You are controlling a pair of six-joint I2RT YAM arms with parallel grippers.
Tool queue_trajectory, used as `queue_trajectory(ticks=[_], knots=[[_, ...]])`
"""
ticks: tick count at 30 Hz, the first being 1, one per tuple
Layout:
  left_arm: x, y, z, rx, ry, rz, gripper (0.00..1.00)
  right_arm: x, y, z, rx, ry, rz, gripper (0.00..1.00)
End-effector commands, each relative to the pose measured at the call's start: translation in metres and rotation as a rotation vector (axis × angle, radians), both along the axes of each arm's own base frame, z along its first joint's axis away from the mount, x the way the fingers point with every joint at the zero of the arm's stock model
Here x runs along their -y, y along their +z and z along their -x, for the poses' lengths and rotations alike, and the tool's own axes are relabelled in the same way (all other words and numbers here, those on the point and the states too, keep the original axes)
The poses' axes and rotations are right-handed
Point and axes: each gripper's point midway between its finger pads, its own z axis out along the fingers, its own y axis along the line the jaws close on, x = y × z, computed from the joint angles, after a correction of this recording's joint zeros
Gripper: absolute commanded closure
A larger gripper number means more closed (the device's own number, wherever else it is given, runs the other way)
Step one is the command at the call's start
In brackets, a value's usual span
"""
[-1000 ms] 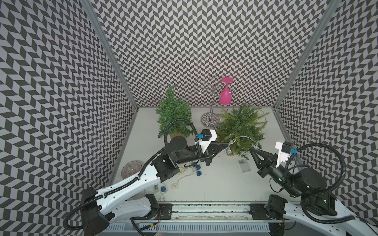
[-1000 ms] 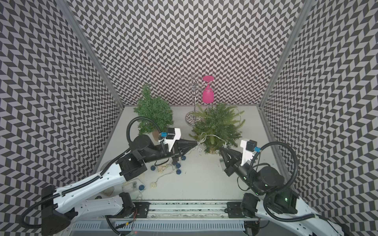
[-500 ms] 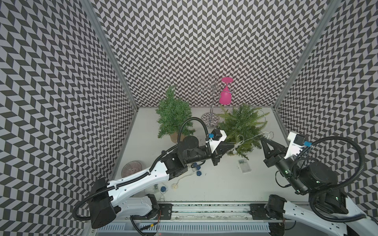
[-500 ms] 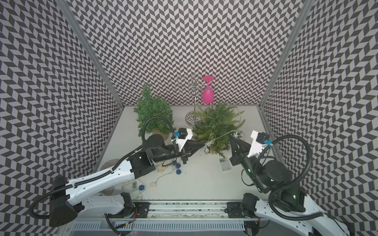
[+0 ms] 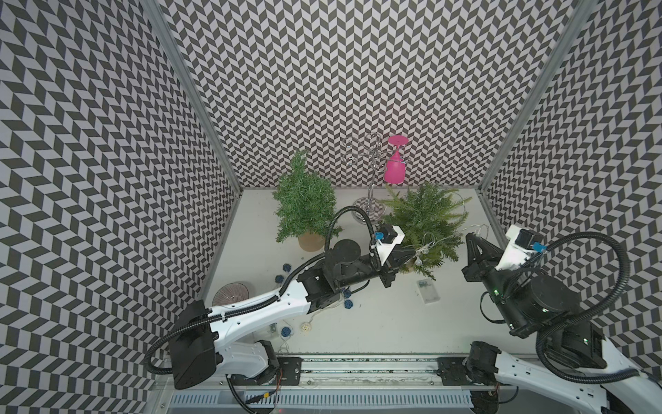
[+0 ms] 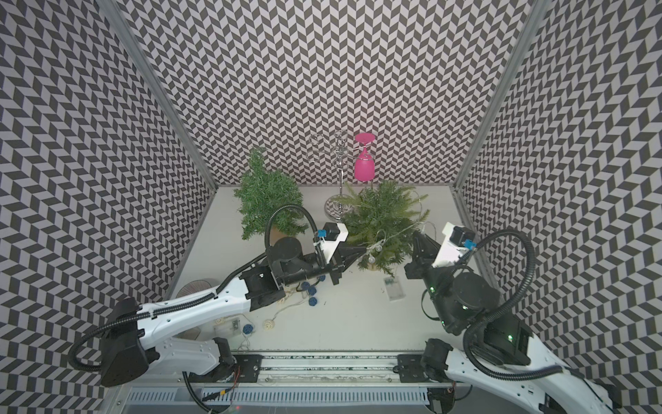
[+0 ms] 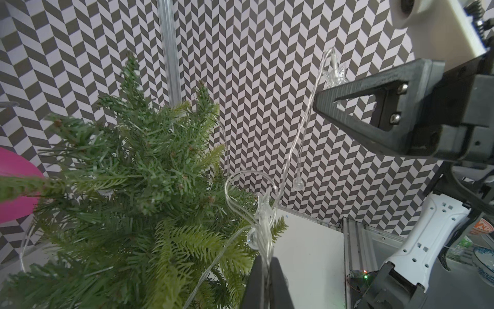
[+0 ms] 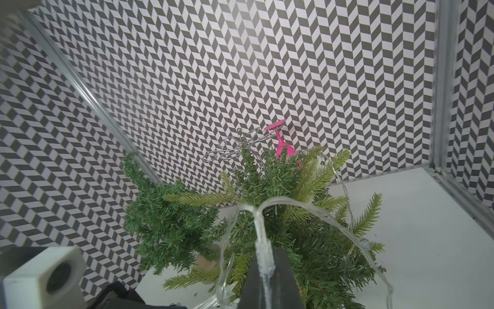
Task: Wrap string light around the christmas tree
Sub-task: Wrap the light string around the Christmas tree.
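The christmas tree (image 5: 424, 218) (image 6: 379, 215) stands at the back right of the table, with a clear string light (image 5: 430, 240) of star and ball bulbs draped over its front and right side. My left gripper (image 5: 415, 251) (image 6: 365, 251) is at the tree's front left. It is shut on a bunch of the string light (image 7: 267, 222) in the left wrist view, its tips (image 7: 267, 260) against the branches (image 7: 133, 187). My right gripper (image 5: 471, 236) (image 6: 415, 234) is at the tree's right side, shut (image 8: 263, 250) on a loop of the string light (image 8: 280, 202).
A second small tree (image 5: 304, 200) in a pot stands left of the wrapped one. Behind are a wire rack (image 5: 369, 161) and a pink glass (image 5: 394, 168). A clear battery box (image 5: 428, 291), blue ball lights (image 5: 347, 304) and a bowl (image 5: 231, 293) lie on the table.
The left gripper has moved right, up to the tree's front, with the string in it. The right gripper has swung back and right along the tree's side, drawing the string with it.
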Motion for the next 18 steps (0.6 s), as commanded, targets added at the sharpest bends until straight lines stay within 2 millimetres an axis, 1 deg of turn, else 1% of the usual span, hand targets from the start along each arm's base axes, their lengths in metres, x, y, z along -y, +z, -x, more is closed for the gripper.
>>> queue_trajectory(ticks=[1,3,5,6,7,8,11,13,15,18], knots=[[0.003,0.022,-0.004,0.017,0.027,0.056,1.00,0.010,0.019,-0.002,0.037,-0.063,-0.018,1.00],[0.005,0.020,-0.007,0.010,0.035,0.052,1.00,0.009,0.026,-0.002,0.050,-0.062,-0.010,1.00],[0.007,0.017,-0.008,-0.001,0.038,0.048,0.99,0.004,0.029,-0.005,0.053,-0.066,0.014,1.00],[0.007,0.018,-0.010,-0.003,0.043,0.054,0.96,0.002,0.029,-0.008,0.051,-0.077,0.027,1.00],[0.009,0.018,-0.009,-0.001,0.037,0.060,0.95,0.001,0.031,-0.010,0.058,-0.088,0.038,1.00],[0.010,0.018,-0.008,-0.001,0.034,0.058,0.95,0.002,0.034,-0.010,0.068,-0.102,0.037,1.00],[0.010,0.018,-0.012,-0.001,0.057,0.048,0.87,0.005,0.051,-0.008,0.111,-0.098,0.011,1.00],[0.010,0.017,-0.011,0.004,0.058,0.049,0.87,0.005,0.059,-0.008,0.125,-0.097,0.015,1.00],[0.011,0.015,-0.012,0.003,0.055,0.045,0.86,0.000,0.058,-0.014,0.123,-0.122,0.061,1.00],[0.010,0.013,-0.015,0.000,0.071,0.050,0.83,-0.011,0.052,-0.025,0.112,-0.132,0.104,1.00]])
